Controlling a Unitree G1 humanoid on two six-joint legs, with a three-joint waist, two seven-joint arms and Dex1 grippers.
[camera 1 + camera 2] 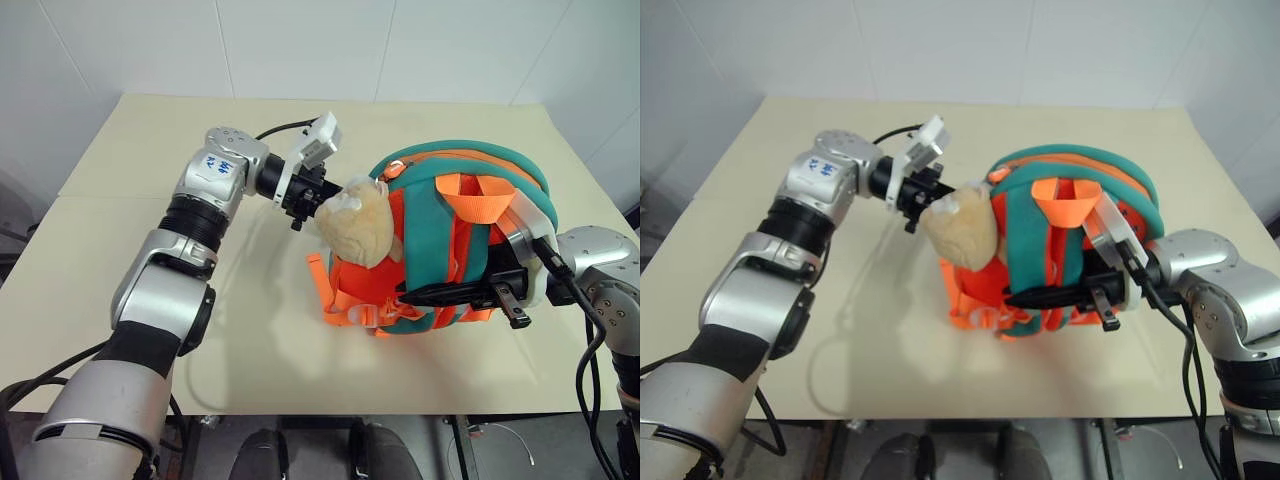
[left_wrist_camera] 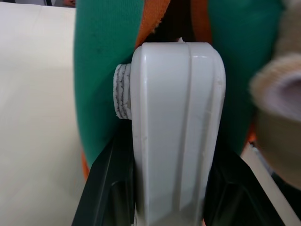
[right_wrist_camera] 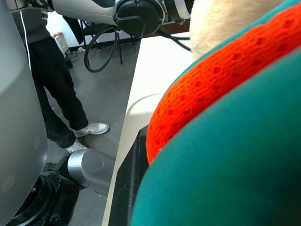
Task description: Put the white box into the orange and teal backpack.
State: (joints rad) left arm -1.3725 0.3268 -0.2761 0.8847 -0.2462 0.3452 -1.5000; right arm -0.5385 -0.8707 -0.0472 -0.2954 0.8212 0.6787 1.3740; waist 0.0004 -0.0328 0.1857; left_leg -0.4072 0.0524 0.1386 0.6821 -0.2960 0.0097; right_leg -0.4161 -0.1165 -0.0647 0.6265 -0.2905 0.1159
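The orange and teal backpack (image 1: 480, 165) stands upright on the table, its beige plush charm (image 1: 357, 228) hanging on the side nearest my left arm. My left gripper (image 1: 305, 205) sits right against the charm and is shut on the white box (image 2: 176, 117), which shows edge-on between the two black fingers (image 2: 106, 188) with the teal fabric just beyond it. From the other side, my right gripper (image 1: 420, 293) reaches across the backpack's lower front, shut on its teal and orange fabric (image 3: 225, 155).
The beige table (image 1: 150, 150) stretches around the backpack, with white walls behind it. Orange straps (image 1: 340, 300) trail onto the table at the backpack's base. A person's legs (image 3: 56, 94) stand on the floor beside the table. Cables (image 1: 600, 400) hang off my right arm.
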